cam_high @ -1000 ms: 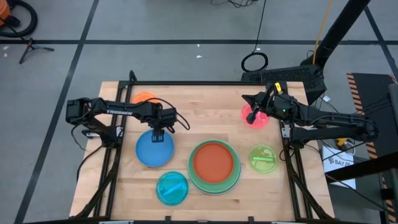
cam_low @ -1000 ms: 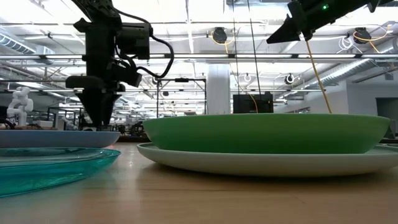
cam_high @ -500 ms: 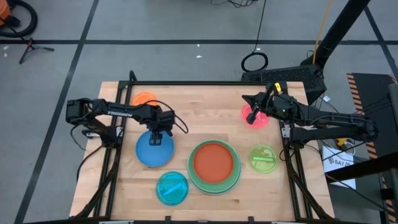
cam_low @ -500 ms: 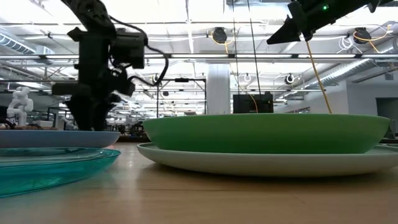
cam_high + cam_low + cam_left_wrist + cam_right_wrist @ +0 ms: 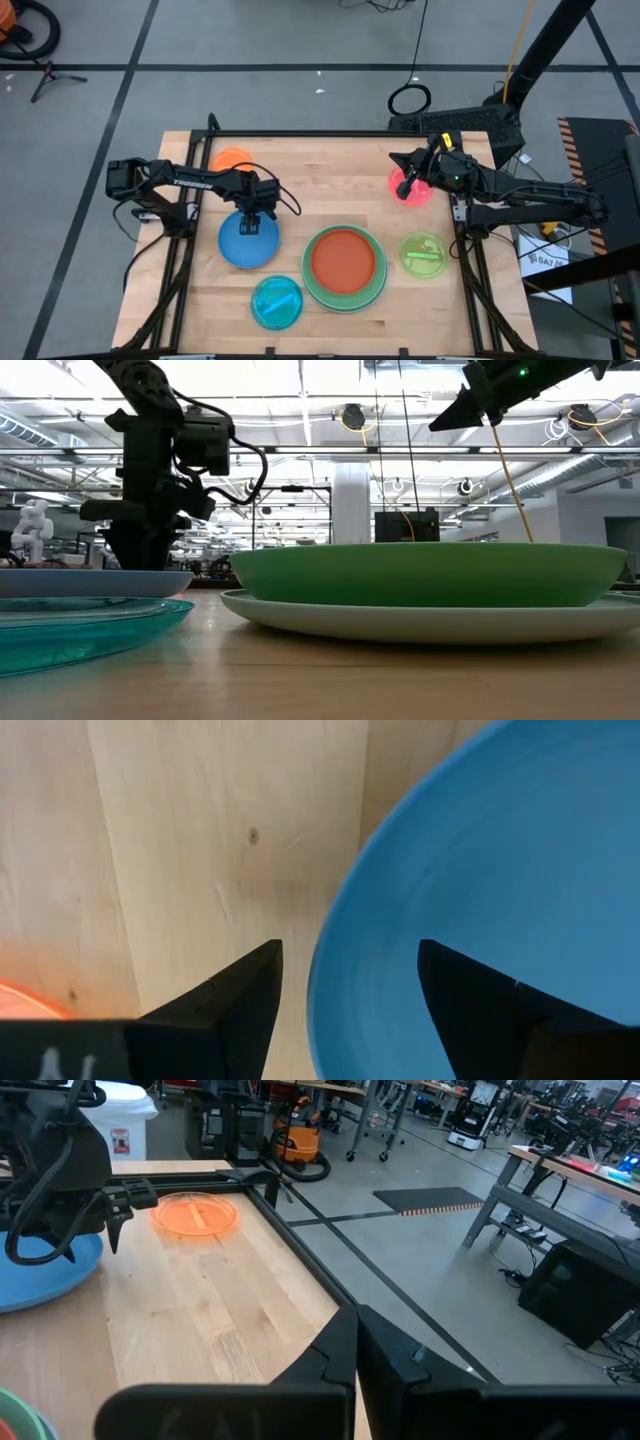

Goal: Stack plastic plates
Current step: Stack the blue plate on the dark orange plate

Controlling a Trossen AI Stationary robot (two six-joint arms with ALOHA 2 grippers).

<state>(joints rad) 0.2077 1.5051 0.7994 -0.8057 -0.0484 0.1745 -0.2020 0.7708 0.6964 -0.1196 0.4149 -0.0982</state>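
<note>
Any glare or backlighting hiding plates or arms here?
Low view: bright ceiling leaves the left arm a dark silhouette. High view: light streaks glint on the cyan plate and lime plate. Left wrist view: blue plate evenly lit, no glare.

Wooden table (image 5: 300,165); grey floor with dark tape lines (image 5: 300,67); orange vacuum (image 5: 298,1142); black cable coil (image 5: 409,99)

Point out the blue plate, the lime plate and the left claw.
blue plate (image 5: 240,246): high view, bare centre of the plate.
lime plate (image 5: 424,254): high view, centre of the plate.
left claw (image 5: 348,982): left wrist view, midway between its fingertips, straddling the plate's rim.
</note>
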